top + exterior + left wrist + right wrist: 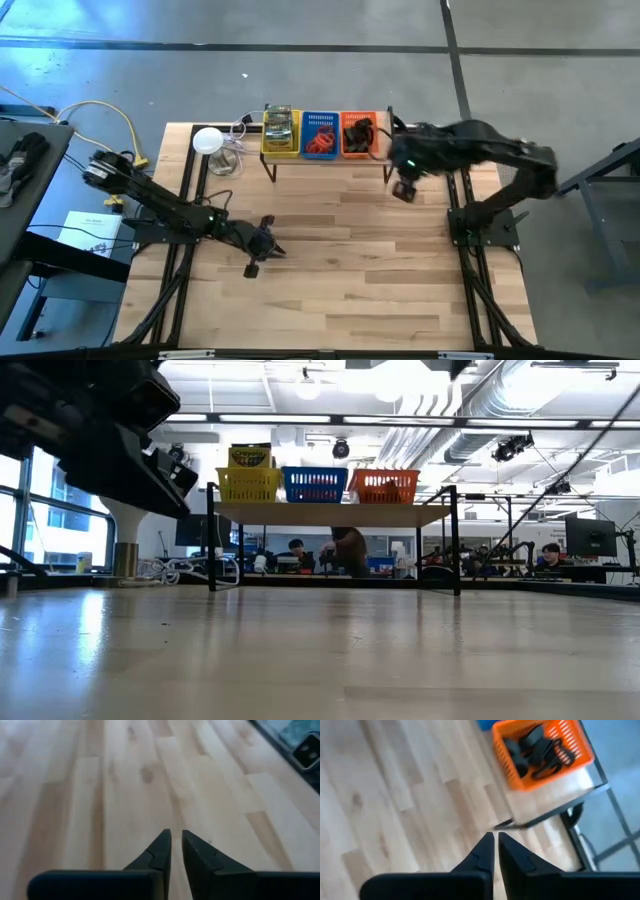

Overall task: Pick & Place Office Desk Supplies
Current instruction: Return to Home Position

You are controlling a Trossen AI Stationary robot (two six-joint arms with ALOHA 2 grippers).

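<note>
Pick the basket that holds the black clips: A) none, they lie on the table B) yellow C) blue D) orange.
D: the right wrist view looks into the orange basket, where the black clips lie; it stands on the shelf, apart from the shut right tool.

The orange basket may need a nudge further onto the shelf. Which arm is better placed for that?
Right, probably. The right gripper hangs beside the shelf's end, close to the orange basket, jaws shut and empty. The left gripper is farther out over the table, well away from the shelf.
</note>
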